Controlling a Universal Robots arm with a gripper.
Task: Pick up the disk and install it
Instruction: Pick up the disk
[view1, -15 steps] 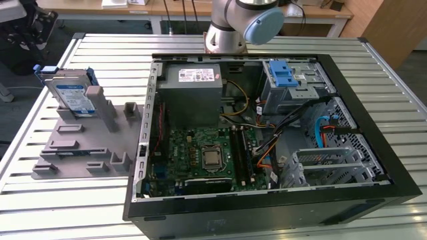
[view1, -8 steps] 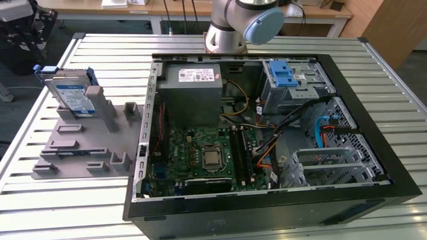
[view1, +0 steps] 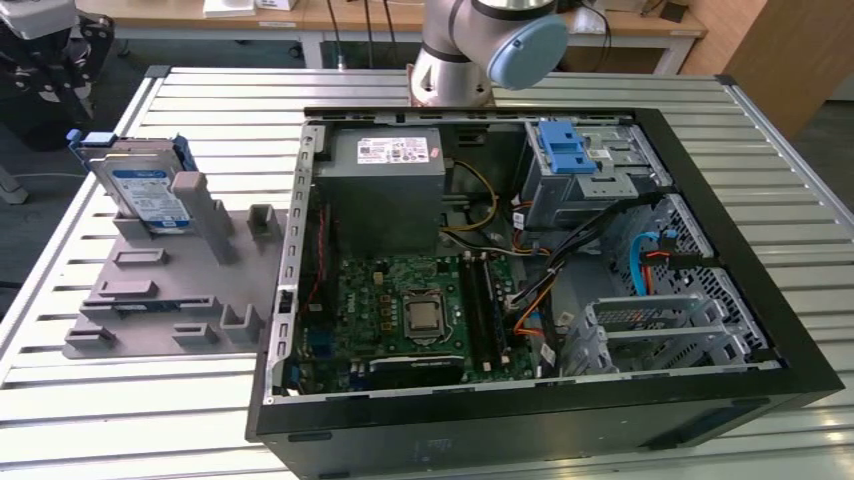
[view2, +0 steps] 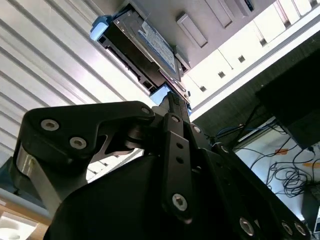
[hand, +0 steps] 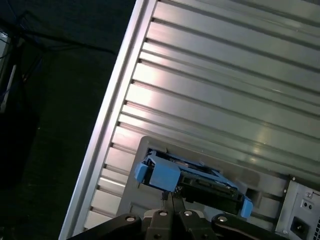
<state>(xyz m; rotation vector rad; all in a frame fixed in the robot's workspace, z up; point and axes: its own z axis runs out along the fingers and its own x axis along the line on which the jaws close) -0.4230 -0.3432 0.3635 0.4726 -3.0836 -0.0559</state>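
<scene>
Disk (view1: 144, 188) stands on edge in the grey rack (view1: 160, 290) on your bench (view1: 120, 420), at the exterior view's left of the PC case (view1: 534, 440). In the first wrist view your hand (hand: 170, 196) looks clenched & empty, disk dead ahead of it, long edge crosswise

The gripper (view2: 171, 98) fills the foreground with its black linkage, and the jaws look drawn together into one narrow tip. Just past that tip the disk (view2: 152, 42) stands on edge in a grey holder (view2: 212, 20) on the ribbed metal counter (view2: 45, 65). Contact between them cannot be judged. Loose cables (view2: 292, 172) lie beyond the counter's edge.
</scene>
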